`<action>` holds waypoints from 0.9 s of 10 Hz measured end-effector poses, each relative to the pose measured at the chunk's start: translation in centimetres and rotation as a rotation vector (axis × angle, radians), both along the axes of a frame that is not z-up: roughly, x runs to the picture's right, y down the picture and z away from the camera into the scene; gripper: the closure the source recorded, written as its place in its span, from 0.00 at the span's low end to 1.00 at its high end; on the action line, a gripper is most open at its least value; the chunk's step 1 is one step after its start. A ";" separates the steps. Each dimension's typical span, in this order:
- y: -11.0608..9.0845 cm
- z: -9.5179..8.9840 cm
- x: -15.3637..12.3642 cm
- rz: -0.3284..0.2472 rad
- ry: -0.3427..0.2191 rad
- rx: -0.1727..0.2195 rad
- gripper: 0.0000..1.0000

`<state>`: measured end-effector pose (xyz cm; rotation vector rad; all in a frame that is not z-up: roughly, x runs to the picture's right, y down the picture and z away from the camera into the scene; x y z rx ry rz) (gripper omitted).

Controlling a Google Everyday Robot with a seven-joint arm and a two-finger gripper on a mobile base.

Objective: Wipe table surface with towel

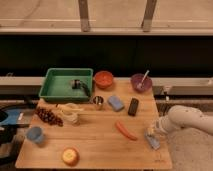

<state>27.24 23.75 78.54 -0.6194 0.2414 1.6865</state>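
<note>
Low at the right of the frame, a smooth white arm (187, 119) reaches in, its far end cut off by the edge. Its gripper (153, 132) sits over the near right corner of the table surface (100, 145), a large rectangular light-brown wooden top with plank grain. The fingers are closed together, pinching the upper end of the towel (152, 142), a small pale blue-grey soft cloth lying rumpled on the wood; the fingertips blur into it. Just left lies a tapered orange carrot (126, 130). Further up are a black rectangular block (133, 106) and a brighter blue rectangular block (115, 103). At upper left, a green plastic tray (50, 85) holds something dark and indistinct.
</note>
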 end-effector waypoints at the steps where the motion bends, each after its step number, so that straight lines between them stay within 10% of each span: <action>1: -1.2 0.3 0.9 0.005 0.025 0.012 1.00; 4: -5.3 1.6 -0.1 -0.005 0.019 0.042 1.00; 9: -6.0 2.0 -5.8 -0.077 -0.098 0.044 1.00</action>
